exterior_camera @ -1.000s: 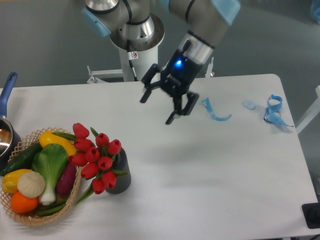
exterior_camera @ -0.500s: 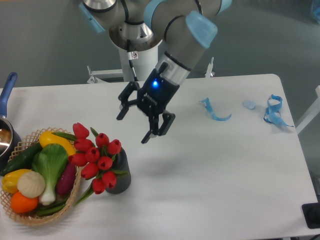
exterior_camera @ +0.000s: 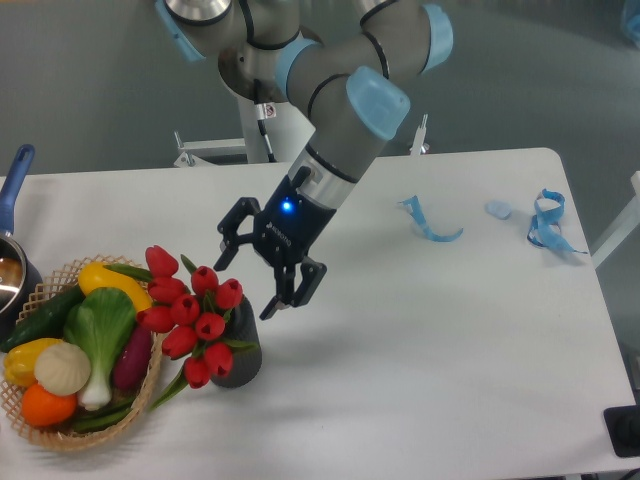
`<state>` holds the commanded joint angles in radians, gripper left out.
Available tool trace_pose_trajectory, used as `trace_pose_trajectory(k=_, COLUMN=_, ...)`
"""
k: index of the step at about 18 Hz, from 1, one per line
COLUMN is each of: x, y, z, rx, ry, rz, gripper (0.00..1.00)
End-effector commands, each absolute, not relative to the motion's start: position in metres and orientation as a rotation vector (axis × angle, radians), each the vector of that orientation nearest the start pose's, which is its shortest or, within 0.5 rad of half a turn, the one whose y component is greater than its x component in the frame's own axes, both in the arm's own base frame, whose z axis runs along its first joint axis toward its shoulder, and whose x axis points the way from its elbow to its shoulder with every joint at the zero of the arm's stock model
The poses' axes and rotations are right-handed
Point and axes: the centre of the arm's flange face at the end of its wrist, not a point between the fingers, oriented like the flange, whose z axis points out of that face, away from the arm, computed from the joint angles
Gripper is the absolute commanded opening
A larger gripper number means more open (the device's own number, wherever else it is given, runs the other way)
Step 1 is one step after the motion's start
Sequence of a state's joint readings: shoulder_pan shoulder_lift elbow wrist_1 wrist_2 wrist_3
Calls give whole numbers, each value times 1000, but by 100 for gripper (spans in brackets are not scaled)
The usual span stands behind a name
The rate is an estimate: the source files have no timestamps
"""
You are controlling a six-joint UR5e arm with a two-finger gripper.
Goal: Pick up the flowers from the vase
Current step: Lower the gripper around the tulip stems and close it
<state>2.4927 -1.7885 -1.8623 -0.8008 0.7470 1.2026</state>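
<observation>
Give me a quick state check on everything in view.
gripper: open, empty, just right of the tulips
flowers: in the vase, leaning left
vase: upright on the table
basket: full of vegetables
pot: at left edge, mostly cut off
blue straps: loose on the table

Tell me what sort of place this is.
Probably a robot lab or test bench: a bare white table against a plain grey wall, with props set out, namely flowers in a vase and a basket of vegetables.
</observation>
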Motion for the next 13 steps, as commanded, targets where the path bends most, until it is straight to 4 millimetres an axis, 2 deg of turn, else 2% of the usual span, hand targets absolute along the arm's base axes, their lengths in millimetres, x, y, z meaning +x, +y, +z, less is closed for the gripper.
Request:
trace_pose_trajectory(k=6, x=-307, y=524, z=338, rx=-2247, ry=499, rz=-256, gripper=100)
trace_pose_trajectory(k=13, x=-296, y=533, z=332, rx=-2245, ry=521, rz=-278, gripper=98)
